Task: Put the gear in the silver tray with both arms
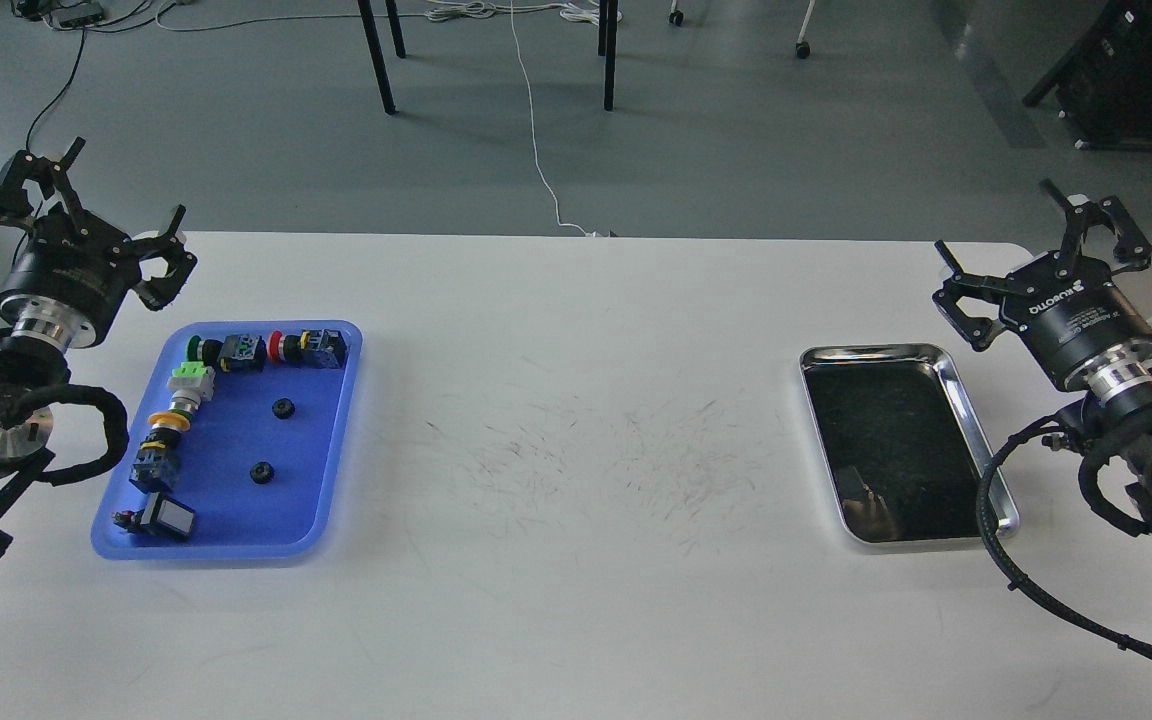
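Observation:
Two small black gears lie in the blue plastic tray [236, 540] at the table's left: one gear [283, 408] further back, the other gear [262, 472] nearer me. The silver tray [966, 400] sits on the right with its dark, shiny bottom bare. My left gripper [86, 205] hovers open above the table's far-left corner, behind the blue tray, holding nothing. My right gripper [1041, 250] hangs open just beyond the silver tray's far-right corner, also holding nothing.
Several switches and push buttons [236, 352] line the blue tray's back and left sides. The white table's middle shows only scuff marks. Black cable loops hang from both arms near the table's side edges. Chair legs and a white cord are on the floor beyond.

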`<state>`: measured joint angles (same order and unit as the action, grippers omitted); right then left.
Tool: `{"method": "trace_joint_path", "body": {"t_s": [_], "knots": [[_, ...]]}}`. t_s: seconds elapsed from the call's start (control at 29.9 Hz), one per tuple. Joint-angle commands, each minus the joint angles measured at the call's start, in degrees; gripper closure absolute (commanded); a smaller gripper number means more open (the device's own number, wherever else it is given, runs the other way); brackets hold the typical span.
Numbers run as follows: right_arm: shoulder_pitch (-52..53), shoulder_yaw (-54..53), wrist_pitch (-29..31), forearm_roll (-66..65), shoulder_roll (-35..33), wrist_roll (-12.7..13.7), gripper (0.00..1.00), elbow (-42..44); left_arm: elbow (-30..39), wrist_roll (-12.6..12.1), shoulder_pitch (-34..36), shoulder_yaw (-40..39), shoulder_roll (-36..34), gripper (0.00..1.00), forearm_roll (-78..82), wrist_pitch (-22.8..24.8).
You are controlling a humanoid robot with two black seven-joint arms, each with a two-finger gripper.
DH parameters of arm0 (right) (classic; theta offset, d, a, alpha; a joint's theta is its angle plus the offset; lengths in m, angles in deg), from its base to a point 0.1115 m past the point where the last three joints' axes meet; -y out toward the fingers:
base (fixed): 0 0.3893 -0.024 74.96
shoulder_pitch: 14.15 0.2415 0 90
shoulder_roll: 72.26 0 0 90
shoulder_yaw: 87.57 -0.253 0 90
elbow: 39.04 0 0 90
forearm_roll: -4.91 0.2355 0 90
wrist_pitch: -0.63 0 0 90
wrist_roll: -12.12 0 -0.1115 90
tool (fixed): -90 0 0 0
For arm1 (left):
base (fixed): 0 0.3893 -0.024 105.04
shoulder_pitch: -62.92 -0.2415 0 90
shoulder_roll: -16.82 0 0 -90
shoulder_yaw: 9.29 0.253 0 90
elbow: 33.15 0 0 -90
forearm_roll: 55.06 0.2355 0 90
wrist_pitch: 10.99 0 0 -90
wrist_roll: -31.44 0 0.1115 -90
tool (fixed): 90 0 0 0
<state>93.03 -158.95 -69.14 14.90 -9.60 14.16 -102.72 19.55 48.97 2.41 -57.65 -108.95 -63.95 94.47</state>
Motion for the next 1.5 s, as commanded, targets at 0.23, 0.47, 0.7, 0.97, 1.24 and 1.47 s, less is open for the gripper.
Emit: {"method": "trace_joint_path", "body": {"t_s": [0.23, 0.47, 0.7, 0.97, 1.24, 1.47], "knots": [[-0.04, 0.01, 0.33, -0.06, 0.01, -0.37, 0.01, 0.05, -0.14, -0.05, -0.05, 0.02, 0.00, 0.02, 0.01, -0.17], [-0.13, -0.16, 0.68, -0.06, 0.18, -0.81, 0.01, 0.14, -0.49, -0.13, 0.04, -0.24, -0.09, 0.02, 0.01, -0.17], [-0.13, -0.16, 0.59, -0.15, 0.71, -1.25, 0.01, 0.66, -0.76, 0.13, 0.22, -0.33, -0.27, 0.02, 0.01, -1.93], [0.22, 0.89, 0.59, -0.24, 0.71, -2.57, 0.01, 0.84, -0.85, -0.22, 0.22, -0.07, -0.18, 0.02, 0.10, -1.49], [0.05, 0.72, 0.07, -0.24, 0.80, -2.57, 0.01, 1.63, -0.93, 0.13, 0.04, 0.37, -0.53, 0.02, 3.43, -1.23], [-0.65, 0.89, 0.59, -0.15, 0.80, -2.57, 0.01, 2.33, -0.58, 0.57, 0.12, 0.28, -2.29, 0.02, 8.45, -0.61]]}}
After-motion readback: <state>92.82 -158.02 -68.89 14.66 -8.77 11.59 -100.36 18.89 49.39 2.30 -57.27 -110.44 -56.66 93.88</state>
